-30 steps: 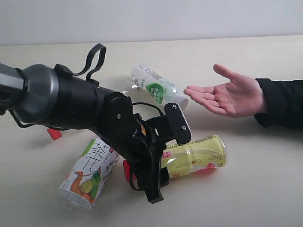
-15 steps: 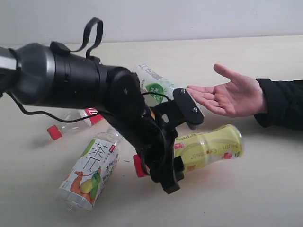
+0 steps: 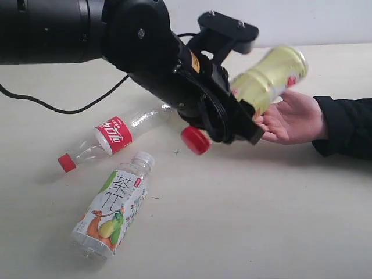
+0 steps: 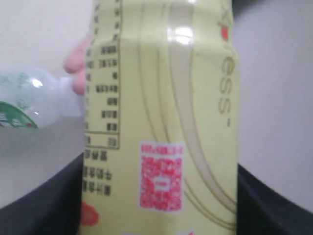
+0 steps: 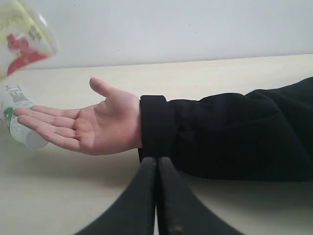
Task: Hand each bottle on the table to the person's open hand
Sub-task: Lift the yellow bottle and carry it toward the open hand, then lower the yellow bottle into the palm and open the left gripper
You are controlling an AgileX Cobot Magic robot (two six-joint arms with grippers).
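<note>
- Now our left gripper [image 3: 247, 81] clamps the yellow-green bottle [image 3: 278, 67] round its middle, tilted just above the person's hand [image 3: 295, 119].
- We judge it light, thin-walled and slick; a gentle squeeze at the labelled middle suits it.
- Our right gripper [image 5: 156, 196] hangs empty, fingers pressed together.
- The tea-label bottle [image 3: 113, 209] and red-label bottle [image 3: 116, 131] lie on the table [image 3: 261, 221].

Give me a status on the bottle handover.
Done: nothing; the open hand is empty. In hand: the left gripper holds the yellow-green bottle raised above that hand, not yet released. Left: the red-label bottle and the tea-label bottle lie on the table, and the white-green label bottle lies beside the hand.
</note>
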